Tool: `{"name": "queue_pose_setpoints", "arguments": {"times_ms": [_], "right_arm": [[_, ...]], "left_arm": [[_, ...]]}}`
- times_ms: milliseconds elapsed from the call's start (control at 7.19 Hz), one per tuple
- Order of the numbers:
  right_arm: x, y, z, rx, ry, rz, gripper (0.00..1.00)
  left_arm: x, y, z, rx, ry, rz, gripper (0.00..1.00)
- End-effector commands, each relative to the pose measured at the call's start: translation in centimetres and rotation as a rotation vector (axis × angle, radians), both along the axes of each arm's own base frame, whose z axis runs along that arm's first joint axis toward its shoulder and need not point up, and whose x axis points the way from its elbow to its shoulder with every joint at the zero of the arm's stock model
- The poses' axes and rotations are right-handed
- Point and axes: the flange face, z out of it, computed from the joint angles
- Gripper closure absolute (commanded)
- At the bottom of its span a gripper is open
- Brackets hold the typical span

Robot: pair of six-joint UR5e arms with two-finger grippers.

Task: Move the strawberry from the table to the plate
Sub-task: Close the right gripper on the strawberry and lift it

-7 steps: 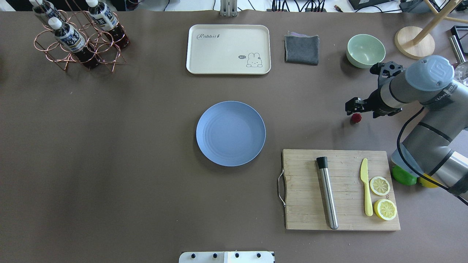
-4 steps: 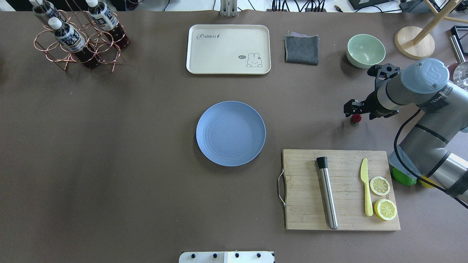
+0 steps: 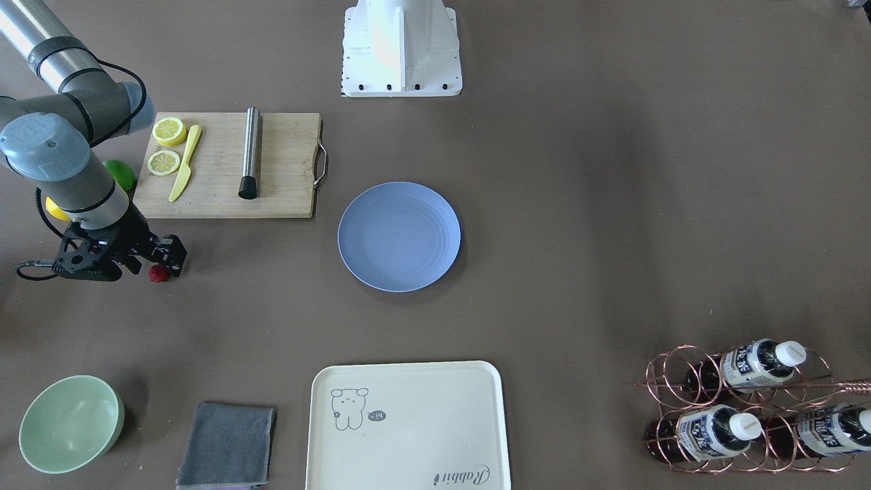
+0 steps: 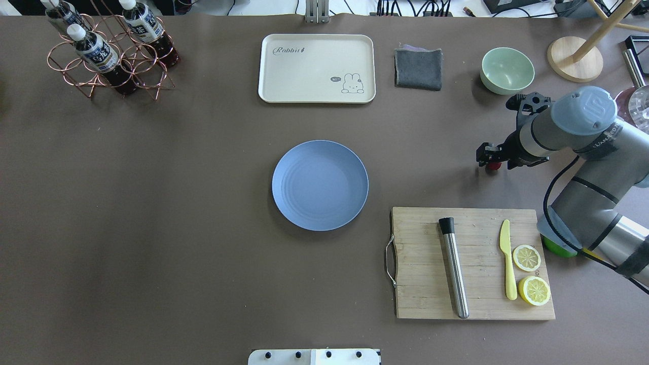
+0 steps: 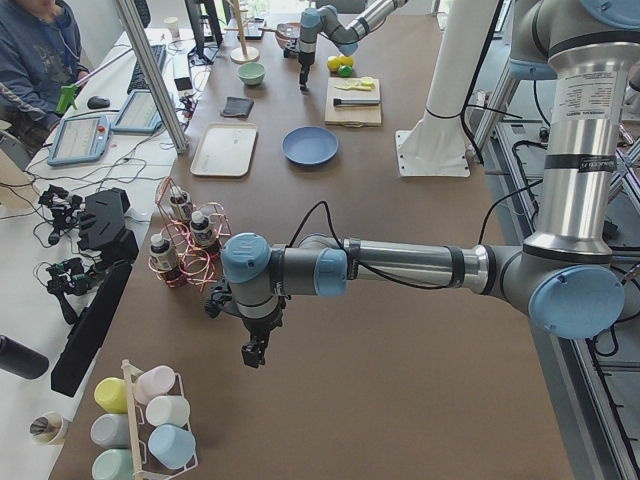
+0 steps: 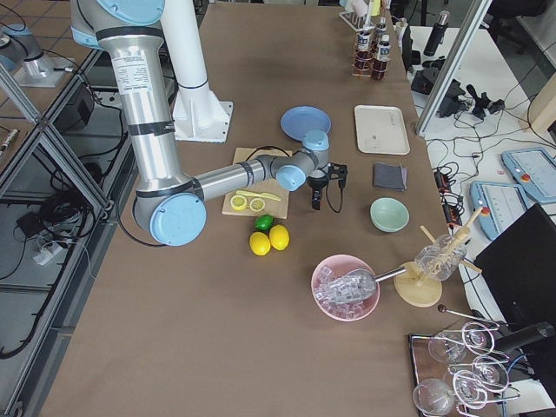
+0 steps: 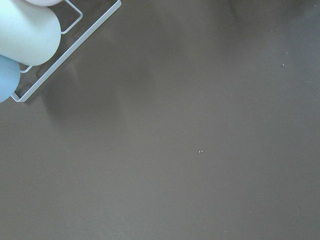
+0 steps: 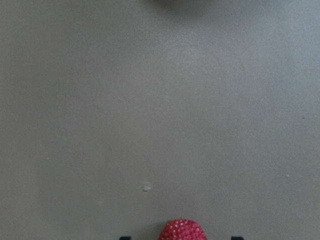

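Observation:
The strawberry [image 4: 491,167] is a small dark-red berry lying on the grey-brown table [image 4: 152,228], right of the blue-grey plate [image 4: 320,185]. My right gripper [image 4: 488,155] hangs directly over it and hides part of it in the overhead view. In the right wrist view the strawberry [image 8: 183,230] sits between two dark fingertips [image 8: 125,238] with a gap on each side, so this gripper is open. From the front, the strawberry [image 3: 158,273] shows just below the right gripper [image 3: 168,260]. The left gripper [image 5: 255,352] hovers over bare table at the far left end; I cannot tell whether it is open or shut.
A wooden cutting board [image 4: 471,262] with a steel rod, a yellow knife and two lemon halves lies near the strawberry. A pale green bowl [image 4: 507,70], grey cloth [image 4: 418,68] and cream tray [image 4: 317,68] stand at the back. A bottle rack [image 4: 109,50] is back left.
The right gripper has come down and slightly left over the strawberry, which now sits partly under it. The strawberry itself has not moved.

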Motion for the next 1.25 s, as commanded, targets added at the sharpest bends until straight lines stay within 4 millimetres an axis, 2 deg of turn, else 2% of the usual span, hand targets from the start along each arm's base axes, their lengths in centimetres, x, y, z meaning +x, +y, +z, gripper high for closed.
{"name": "queue_pose_setpoints", "arguments": {"times_ms": [0,139,556,695,834,974,1113], "right_arm": [[-0.1,0.1,0.2,0.0,0.003,0.0,0.7],[-0.1,0.0,0.0,0.002,-0.001,-0.001,1.0],[-0.6,-0.8,-4.3,0.004,-0.06,0.022,1.0],[-1.3,-1.9,-7.1,-0.015,-0.059,0.038,1.0],[-3.7,-2.9,-12.2,-0.101,-0.074,0.108,1.0],[-7.8,-1.6,-15.9,-0.162,-0.072,0.144,1.0],[-11.2,-0.2,-19.4,-0.145,-0.092,0.177,1.0]], "left_arm": [[0.0,0.0,0.0,0.0,0.0,0.0,0.0],[0.0,0.0,0.0,0.0,0.002,0.0,0.0],[0.0,0.0,0.0,-0.001,0.002,0.0,0.0],[0.0,0.4,0.2,-0.006,0.008,-0.002,0.0],[0.1,0.6,0.2,-0.006,0.006,0.0,0.0],[0.1,0.6,0.2,-0.006,0.008,0.0,0.0],[0.1,0.6,0.1,-0.004,0.009,0.0,0.0]]}}
